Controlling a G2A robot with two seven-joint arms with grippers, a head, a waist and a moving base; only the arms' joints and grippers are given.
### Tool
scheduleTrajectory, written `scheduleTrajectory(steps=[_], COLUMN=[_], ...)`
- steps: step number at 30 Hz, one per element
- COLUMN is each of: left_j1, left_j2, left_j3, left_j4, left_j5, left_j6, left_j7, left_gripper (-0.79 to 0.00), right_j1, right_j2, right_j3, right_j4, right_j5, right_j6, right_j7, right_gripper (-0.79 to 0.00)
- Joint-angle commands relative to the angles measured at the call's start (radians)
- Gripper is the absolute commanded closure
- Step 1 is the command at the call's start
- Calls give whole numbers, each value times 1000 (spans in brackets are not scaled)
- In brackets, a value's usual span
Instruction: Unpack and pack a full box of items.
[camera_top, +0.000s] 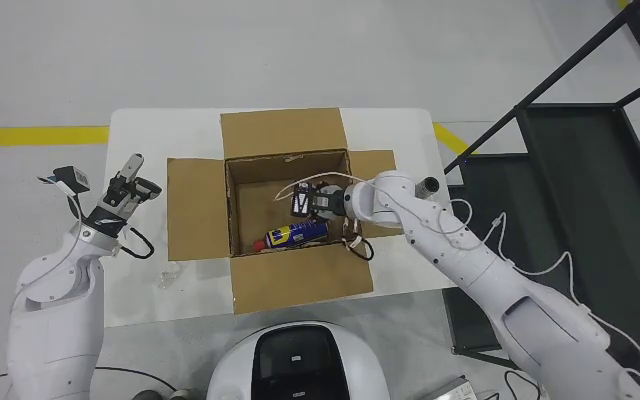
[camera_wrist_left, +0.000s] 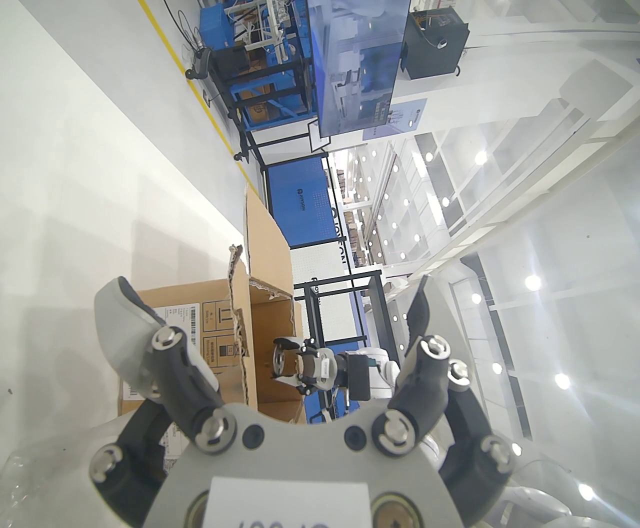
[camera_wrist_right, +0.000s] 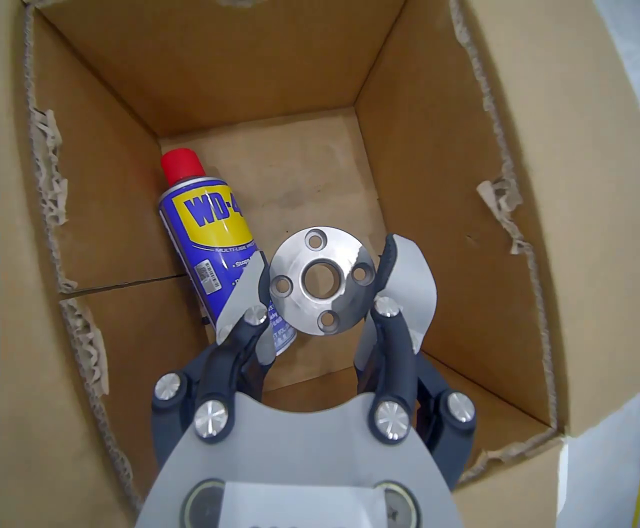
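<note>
- We cannot tell from this moment alone whether we are taking items out or putting them back. The cardboard box (camera_top: 283, 132) sits open in the middle of the white table (camera_top: 150, 140) with all four flaps folded outward.
- Inside we see only two items. A spray can (camera_wrist_right: 205, 220) lies on its side on the box floor near one wall, and a metal flange (camera_wrist_right: 299, 264) is held above the floor, beside the can.
- Our judgement is that the box is far from full, so this is either late in the unpacking or early in the packing. Either way, most of the packing looks still to do.
- The right gripper (camera_wrist_right: 322, 280) is inside the box opening, and its fingers (camera_wrist_right: 415, 280) are clamped on opposite edges of the flange.
- The left gripper (camera_wrist_left: 270, 300) hangs off to the table's left side, apart from the box. Its jaws are spread wide and it carries nothing.
- The flange is a flat round disc of brushed, shiny steel with a large centre hole and four smaller holes around it. It looks rigid, smooth and probably slippery at the rim.
- The can is a smooth printed cylinder in blue and yellow with a red plastic cap — it is likely to roll.
- The box is matte brown corrugated board, and its flap edges are torn and ragged.
</note>
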Motion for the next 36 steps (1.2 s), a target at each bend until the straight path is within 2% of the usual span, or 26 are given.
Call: scheduleTrajectory(steps=[1,15,25,27,29,31,33,36], left_j1=[0,0,0,0,0,0,0,0], left_j2=[0,0,0,0,0,0,0,0], left_j3=[0,0,0,0,0,0,0,0], left_j4=[0,0,0,0,0,0,0,0], left_j5=[0,0,0,0,0,0,0,0], left_j6=[0,0,0,0,0,0,0,0], left_j7=[0,0,0,0,0,0,0,0], left_gripper=[-785,-785,-785,-785,-785,-785,-785,-785], right_j1=[20,127,159,161,164,165,167,166], right_j2=[-18,-142,-200,-207,-213,-217,-221,-225], right_j3=[-24,-154,-178,-179,-180,-179,-177,-169], right_j4=[41,317,447,463,477,490,501,514], right_j5=[13,2,8,7,2,2,0,3], right_j6=[7,84,110,112,109,101,98,100], right_j7=[-21,-21,-18,-18,-12,-12,-9,-15], right_gripper=[0,0,0,-185,-252,-403,-773,-785])
